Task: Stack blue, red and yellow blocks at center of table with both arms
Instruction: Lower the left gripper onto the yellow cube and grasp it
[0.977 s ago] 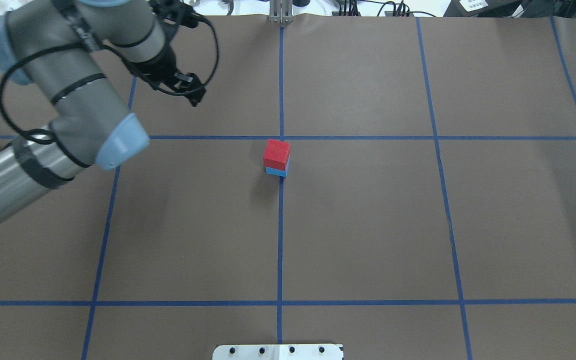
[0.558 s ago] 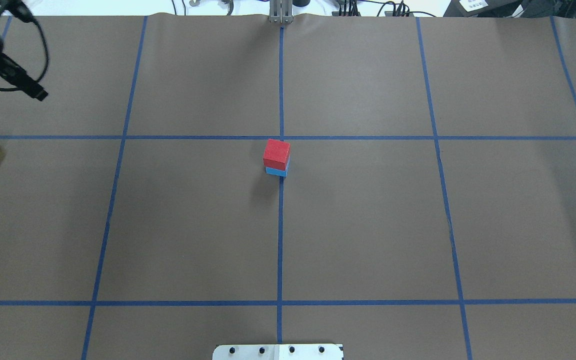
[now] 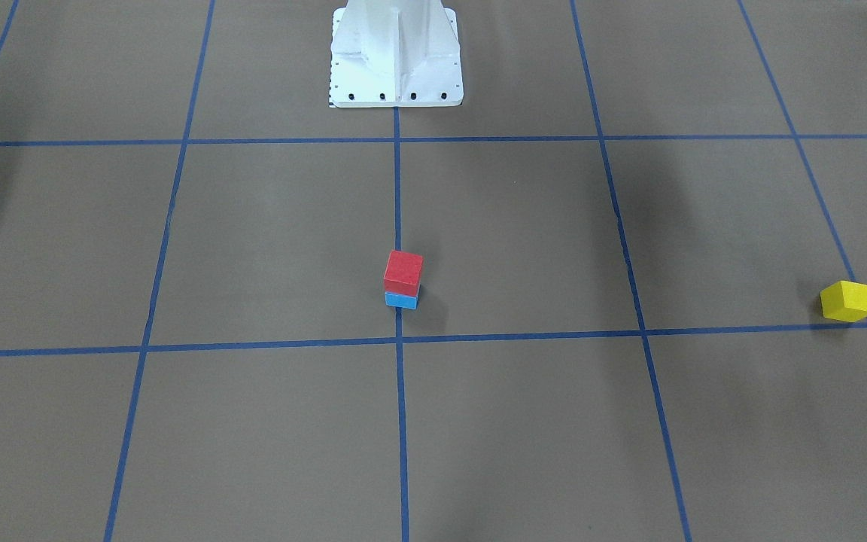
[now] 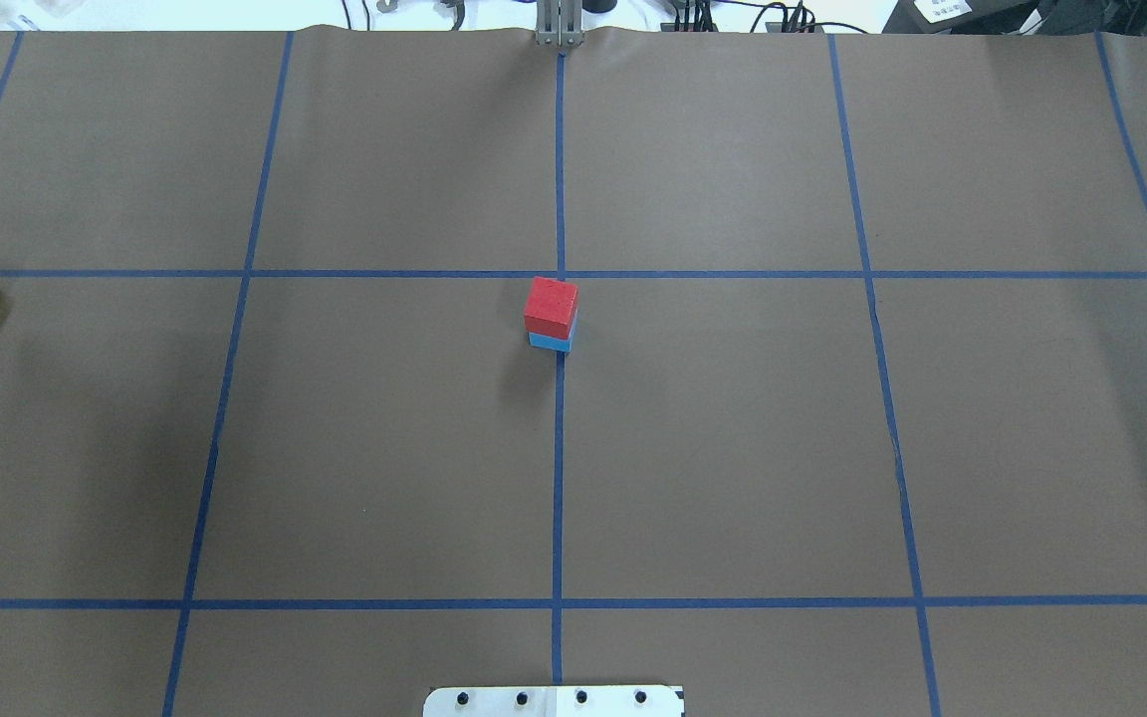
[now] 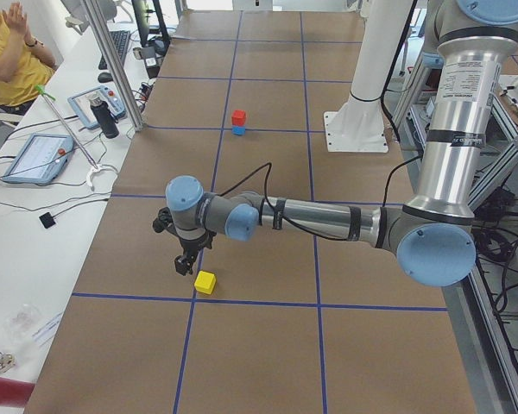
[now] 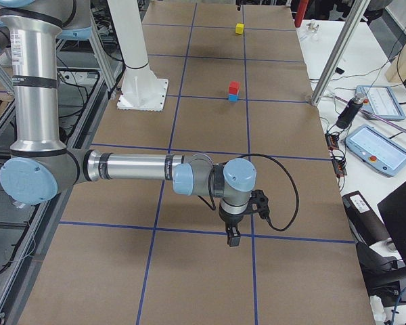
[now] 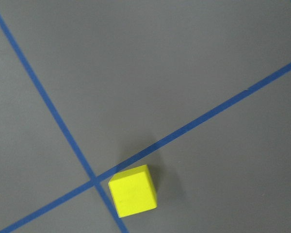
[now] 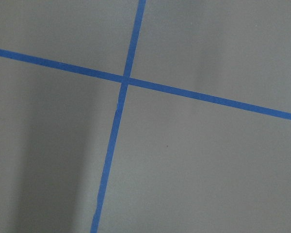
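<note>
**Left arm** (image 5: pixel 456 121) and **right arm** (image 6: pixel 35 88): alike in build, each made of silver tubes ringed by black bands and joined by grey housings with round light-blue caps (image 5: pixel 435 256). A thin black cable (image 5: pixel 252 175) loops off each wrist above a small black gripper (left gripper (image 5: pixel 184 264); right gripper (image 6: pixel 233 237)). The white pedestal (image 3: pixel 396 53) has a flat foot plate edged with a row of dark screws.
</note>
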Controlling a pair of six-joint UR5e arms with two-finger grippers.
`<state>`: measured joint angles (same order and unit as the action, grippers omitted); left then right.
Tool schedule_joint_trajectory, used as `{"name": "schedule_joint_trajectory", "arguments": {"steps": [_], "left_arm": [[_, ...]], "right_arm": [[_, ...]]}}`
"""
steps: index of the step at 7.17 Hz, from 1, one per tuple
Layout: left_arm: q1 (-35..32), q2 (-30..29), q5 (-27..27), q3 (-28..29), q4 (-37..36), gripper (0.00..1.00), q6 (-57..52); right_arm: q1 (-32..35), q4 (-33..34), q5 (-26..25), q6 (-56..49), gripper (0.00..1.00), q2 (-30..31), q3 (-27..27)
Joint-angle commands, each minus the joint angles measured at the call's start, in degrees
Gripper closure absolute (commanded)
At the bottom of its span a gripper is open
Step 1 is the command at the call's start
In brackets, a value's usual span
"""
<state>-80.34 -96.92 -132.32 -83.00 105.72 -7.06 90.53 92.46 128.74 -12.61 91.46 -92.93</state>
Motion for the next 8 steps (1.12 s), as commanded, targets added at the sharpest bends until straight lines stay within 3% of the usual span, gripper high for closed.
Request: {"name": "schedule_joint_trajectory", "arguments": {"steps": [1, 3, 5, 8], "left_arm": [[0.53, -0.29, 0.13, 7.68, 12.64, 0.01, 14.01], [4.47, 0.24, 0.31, 8.12, 15.21, 0.01, 19.41], [9.40, 0.24, 4.25, 8.46, 18.63, 0.01, 24.79], [9.76, -1.42, 4.44, 12.06, 19.70, 0.01, 23.14]], "right_arm": [[0.00, 0.00, -0.06, -0.05, 0.00, 0.04, -0.14], [0.00, -2.80, -0.06, 0.13, 0.00, 0.21, 0.46], [0.00, -3.60, -0.06, 0.04, 0.00, 0.13, 1.26], [0.00, -3.60, -0.06, 0.04, 0.00, 0.13, 1.26]]}}
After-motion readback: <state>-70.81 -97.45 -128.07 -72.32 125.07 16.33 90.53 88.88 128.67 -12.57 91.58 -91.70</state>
